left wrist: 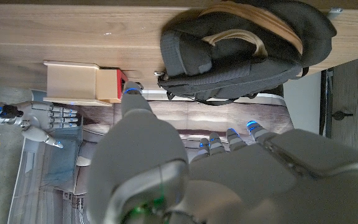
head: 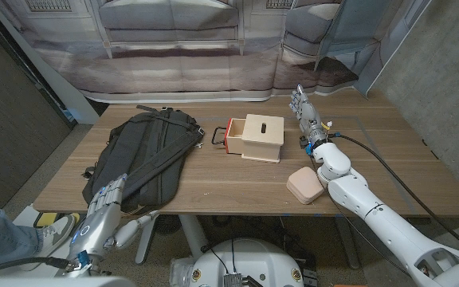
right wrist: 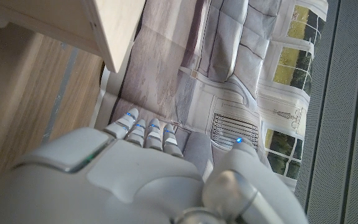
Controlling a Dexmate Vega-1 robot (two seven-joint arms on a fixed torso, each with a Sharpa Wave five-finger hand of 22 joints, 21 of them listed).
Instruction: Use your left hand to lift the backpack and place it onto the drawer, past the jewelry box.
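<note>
One backpack, one drawer and one jewelry box are seen on the worktop. Both hands, left and right, are held with fingers apart, nothing gripped.

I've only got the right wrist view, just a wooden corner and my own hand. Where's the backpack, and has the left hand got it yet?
Observer: The backpack lies on the left part of the table, left of the wooden drawer box.
Operator: And the left hand?
Observer: The left hand is at the near table edge by the backpack's near corner, fingers apart, holding nothing.
Operator: Jewelry box?
Observer: The pink jewelry box sits right of the drawer box, nearer the front edge.
</note>
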